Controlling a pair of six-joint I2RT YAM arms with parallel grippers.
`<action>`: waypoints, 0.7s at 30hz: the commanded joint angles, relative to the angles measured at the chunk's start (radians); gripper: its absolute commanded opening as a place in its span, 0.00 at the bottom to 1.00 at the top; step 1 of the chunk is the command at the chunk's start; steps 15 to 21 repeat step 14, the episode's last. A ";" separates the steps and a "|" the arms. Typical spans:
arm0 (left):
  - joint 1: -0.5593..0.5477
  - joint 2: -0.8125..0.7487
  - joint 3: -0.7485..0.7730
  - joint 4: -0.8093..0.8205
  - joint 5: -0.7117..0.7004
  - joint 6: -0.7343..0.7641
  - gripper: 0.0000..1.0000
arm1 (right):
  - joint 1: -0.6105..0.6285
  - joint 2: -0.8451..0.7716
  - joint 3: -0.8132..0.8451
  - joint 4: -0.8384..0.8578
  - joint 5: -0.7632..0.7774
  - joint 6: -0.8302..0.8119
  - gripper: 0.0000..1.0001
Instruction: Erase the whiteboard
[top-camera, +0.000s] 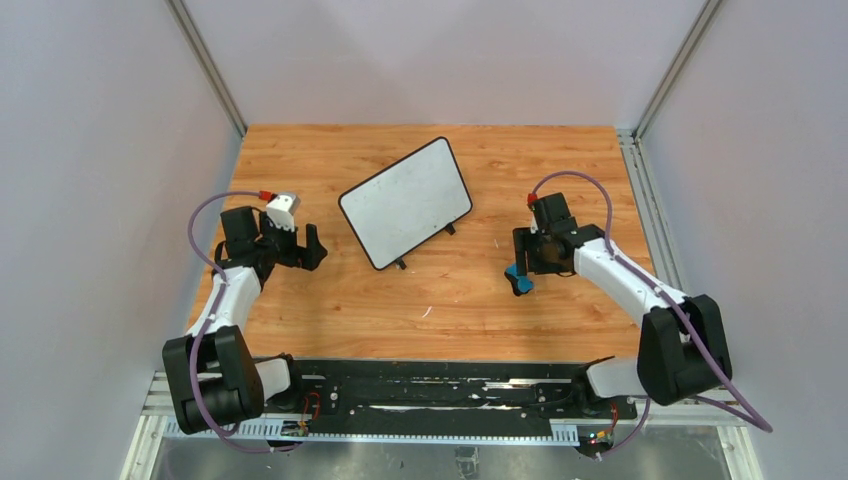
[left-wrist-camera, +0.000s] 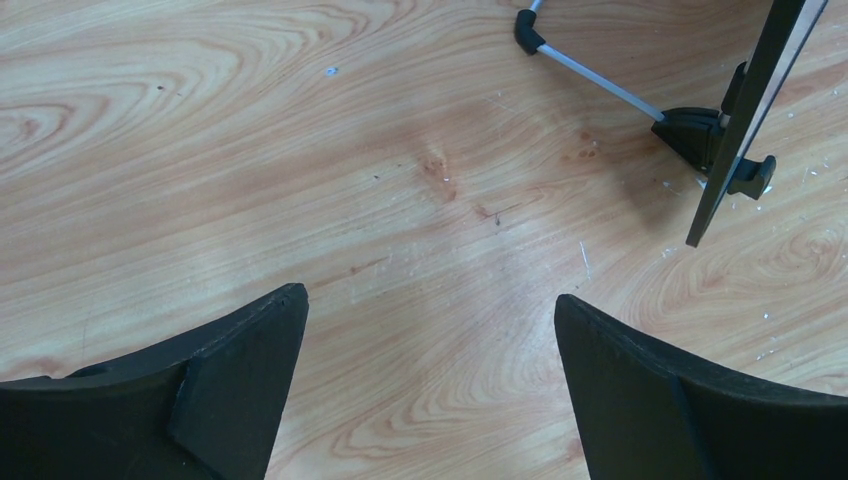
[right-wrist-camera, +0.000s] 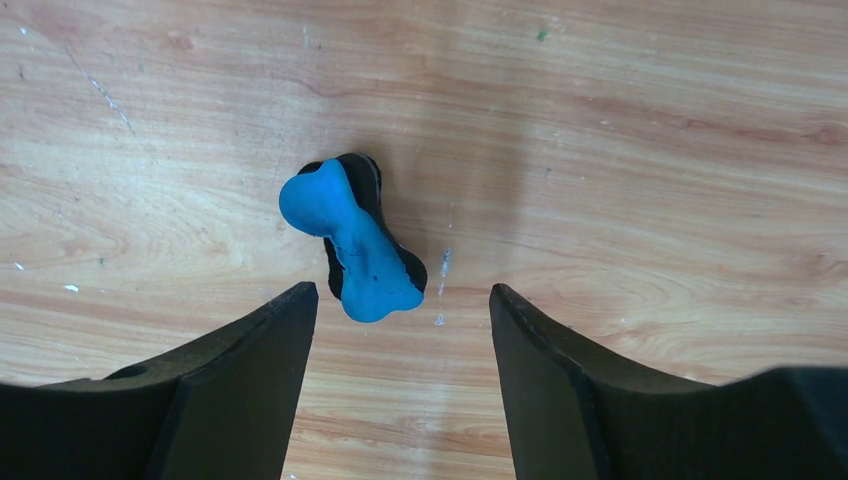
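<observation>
Wooden, orange-brown worktop (top-camera: 430, 310) carries everything. Toward its right edge, about midway between near and far edges, the right jaws hang wide apart, holding nothing. Just beyond their tips lies a small blue bone-shaped eraser block (right-wrist-camera: 350, 240) with a black underside, flat on the wood and touched by neither finger. Toward the left edge, at about the same depth, the left jaws are also spread wide and empty over bare wood. Between the two arms and a little farther back, around the worktop's centre, stands the flat rectangular whiteboard (top-camera: 405, 202) with its thin black frame, turned askew to the edges and propped at a tilt on two small black feet. Its face looks white with faint grey smudging.
</observation>
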 joint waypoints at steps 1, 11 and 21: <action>0.005 -0.010 0.036 0.002 -0.005 -0.009 0.98 | -0.015 -0.056 -0.031 0.031 0.074 0.044 0.65; 0.004 -0.015 0.036 0.017 -0.006 -0.029 0.98 | -0.015 -0.163 -0.089 0.085 0.140 0.070 0.61; 0.004 -0.015 0.037 0.015 -0.001 -0.028 0.98 | -0.015 -0.175 -0.093 0.088 0.146 0.068 0.62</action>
